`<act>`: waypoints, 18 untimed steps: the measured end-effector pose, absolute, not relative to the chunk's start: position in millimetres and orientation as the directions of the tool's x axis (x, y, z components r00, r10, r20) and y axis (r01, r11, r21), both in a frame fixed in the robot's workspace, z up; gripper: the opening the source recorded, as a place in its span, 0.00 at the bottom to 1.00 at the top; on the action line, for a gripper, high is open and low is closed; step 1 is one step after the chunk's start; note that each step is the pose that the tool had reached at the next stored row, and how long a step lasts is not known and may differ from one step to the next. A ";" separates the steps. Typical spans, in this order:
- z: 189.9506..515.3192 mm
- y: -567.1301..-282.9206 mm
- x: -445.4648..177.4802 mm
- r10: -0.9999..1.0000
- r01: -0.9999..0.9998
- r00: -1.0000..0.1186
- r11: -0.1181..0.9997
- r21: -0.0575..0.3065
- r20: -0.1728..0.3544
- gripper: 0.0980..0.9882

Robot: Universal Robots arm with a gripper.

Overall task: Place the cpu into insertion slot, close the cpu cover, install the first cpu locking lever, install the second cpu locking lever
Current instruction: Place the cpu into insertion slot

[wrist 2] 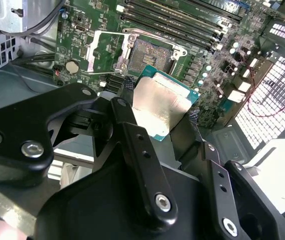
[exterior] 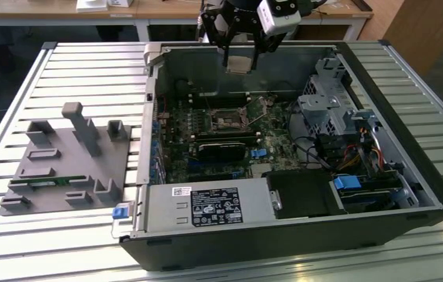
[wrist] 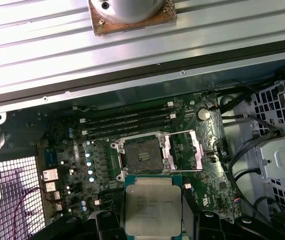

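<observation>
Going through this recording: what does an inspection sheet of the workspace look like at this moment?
Surface: slatted metal table carrying an open computer case.
Job's things: cpu held above the case; insertion slot bare, pin field exposed; cpu cover stands open beside the slot.
Clutter: grey moulded fixture tray on the table, at the exterior view's left of the case.
Grippers: the gripper is shut on the cpu, fingers at its edges.
Cables: coloured wires inside the case near the drive cage.
Surroundings: wooden desk behind the table.
</observation>
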State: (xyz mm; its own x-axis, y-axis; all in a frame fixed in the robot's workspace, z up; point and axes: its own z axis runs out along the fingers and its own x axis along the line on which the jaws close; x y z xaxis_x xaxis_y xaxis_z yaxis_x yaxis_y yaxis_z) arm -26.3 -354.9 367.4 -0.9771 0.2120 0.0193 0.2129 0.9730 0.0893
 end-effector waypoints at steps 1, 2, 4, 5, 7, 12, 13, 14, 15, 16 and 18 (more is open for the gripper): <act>367.4 -354.9 -26.3 0.213 0.214 -0.977 0.973 0.089 0.019 0.50; 367.4 -355.0 -26.4 0.214 0.215 -0.977 0.973 0.089 0.019 0.50; 367.4 -354.9 -26.4 0.216 0.217 -0.976 0.972 0.089 0.019 0.50; 367.4 -354.9 -26.4 0.217 0.218 -0.976 0.972 0.089 0.019 0.50; 367.4 -355.0 -26.5 0.219 0.220 -0.976 0.971 0.089 0.019 0.50; 367.4 -354.9 -26.7 0.224 0.225 -0.974 0.970 0.089 0.019 0.50; 367.4 -354.9 -26.7 0.225 0.226 -0.974 0.970 0.089 0.019 0.50; 367.4 -354.9 -26.7 0.226 0.227 -0.974 0.970 0.089 0.019 0.50; 367.4 -354.9 -26.8 0.227 0.228 -0.974 0.970 0.089 0.019 0.50; 367.4 -354.9 -26.8 0.228 0.229 -0.973 0.969 0.089 0.019 0.50; 367.4 -354.9 -26.9 0.230 0.231 -0.973 0.969 0.089 0.019 0.50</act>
State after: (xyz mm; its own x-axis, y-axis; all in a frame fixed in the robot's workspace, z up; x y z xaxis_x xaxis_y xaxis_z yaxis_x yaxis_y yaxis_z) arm -26.9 -354.9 367.4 -0.9730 0.2300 0.0193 0.2308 0.9689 0.0893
